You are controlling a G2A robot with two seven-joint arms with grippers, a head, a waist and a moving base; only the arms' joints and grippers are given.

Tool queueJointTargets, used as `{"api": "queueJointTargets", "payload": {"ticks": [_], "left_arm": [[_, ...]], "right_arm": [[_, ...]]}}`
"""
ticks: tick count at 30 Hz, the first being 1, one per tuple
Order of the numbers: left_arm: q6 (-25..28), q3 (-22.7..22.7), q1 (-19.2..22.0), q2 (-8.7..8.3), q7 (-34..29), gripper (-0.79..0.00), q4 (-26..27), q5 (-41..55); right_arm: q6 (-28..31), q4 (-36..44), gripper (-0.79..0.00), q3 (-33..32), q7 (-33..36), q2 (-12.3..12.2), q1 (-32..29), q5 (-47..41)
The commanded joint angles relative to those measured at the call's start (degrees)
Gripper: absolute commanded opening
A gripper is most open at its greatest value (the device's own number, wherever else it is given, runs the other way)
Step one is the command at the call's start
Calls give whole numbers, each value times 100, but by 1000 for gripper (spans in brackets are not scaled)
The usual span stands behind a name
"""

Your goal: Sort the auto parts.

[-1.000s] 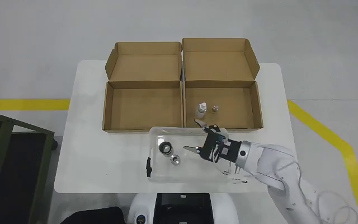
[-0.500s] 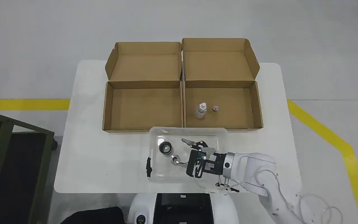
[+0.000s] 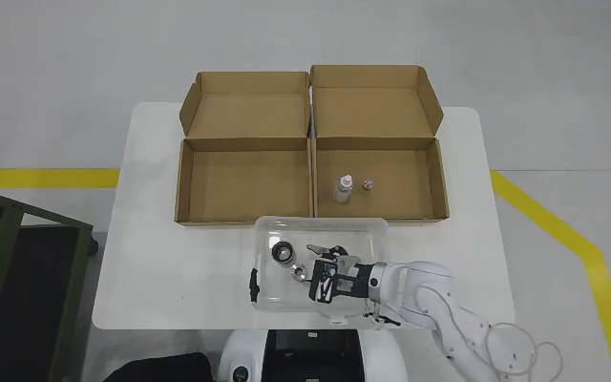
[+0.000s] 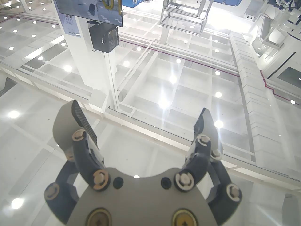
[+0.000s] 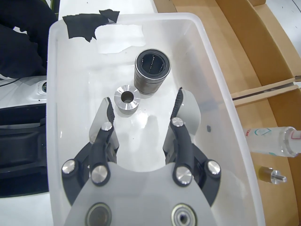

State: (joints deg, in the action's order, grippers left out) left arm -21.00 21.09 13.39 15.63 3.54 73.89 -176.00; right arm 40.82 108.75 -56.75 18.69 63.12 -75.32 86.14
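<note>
Right end effector [image 5: 144,95], held open inside the clear bin [image 5: 51,76], just beside the steel bushing [image 5: 127,99]. A pick is judged in hand; centring on the bushing, then closing, is called for.

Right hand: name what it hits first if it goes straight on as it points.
Likely the silver bushing, just ahead of the open right hand and slightly to one side; the dark bearing stands close behind it. Depth is unclear, so the bin floor could come first.
</note>
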Motion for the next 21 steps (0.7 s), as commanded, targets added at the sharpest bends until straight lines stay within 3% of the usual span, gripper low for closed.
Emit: {"api": "queueJointTargets", "payload": {"ticks": [1, 21], "left_arm": [[0, 0, 0, 0, 0, 0, 0, 0], [0, 0, 0, 0, 0, 0, 0, 0]], "right_arm": [[-4, -62, -302, 47, -3, 9, 35, 1], [-172, -693, -336, 665, 59, 169, 429, -68]]}}
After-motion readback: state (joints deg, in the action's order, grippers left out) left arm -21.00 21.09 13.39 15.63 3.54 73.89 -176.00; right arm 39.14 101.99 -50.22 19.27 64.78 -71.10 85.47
